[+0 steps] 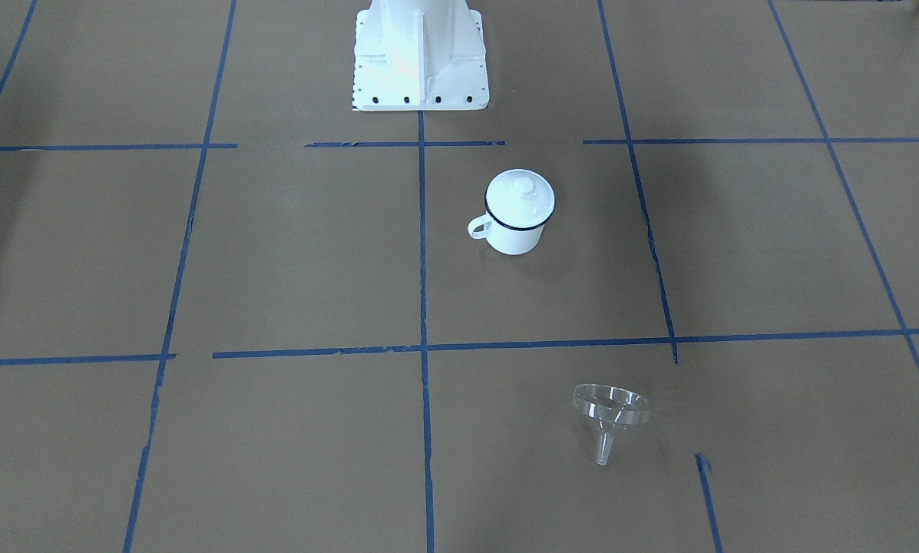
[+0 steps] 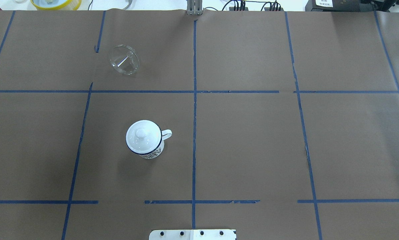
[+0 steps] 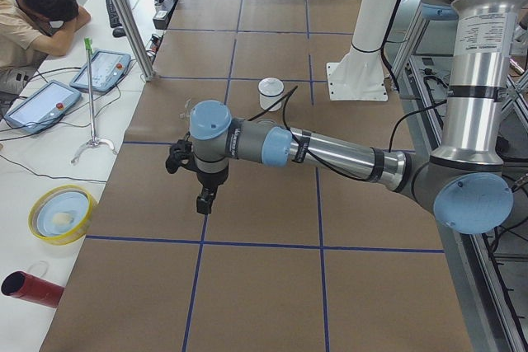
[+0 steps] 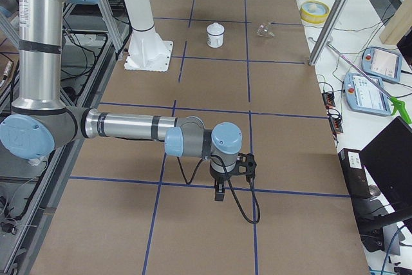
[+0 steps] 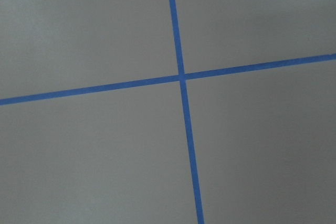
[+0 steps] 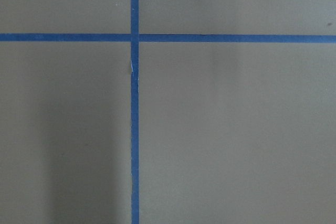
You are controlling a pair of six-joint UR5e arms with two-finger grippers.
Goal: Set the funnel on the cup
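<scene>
The cup (image 1: 514, 236) is a white enamel mug with a dark blue rim, standing upright near the table's middle with a white domed lid (image 1: 520, 196) on it. It also shows in the overhead view (image 2: 152, 154). The clear funnel (image 1: 611, 411) lies on its side further from the robot, apart from the cup, and also shows in the overhead view (image 2: 124, 60). My left gripper (image 3: 204, 200) hangs over bare table far off at the left end. My right gripper (image 4: 219, 192) hangs over bare table at the right end. I cannot tell whether either is open or shut.
The robot's white base (image 1: 419, 54) stands behind the cup. A metal pole (image 3: 124, 14) rises at the table's far edge. A yellow bowl (image 3: 59, 213), a red cylinder (image 3: 31, 288) and teach pendants (image 3: 103, 69) lie beyond that edge, near a seated person (image 3: 33, 22).
</scene>
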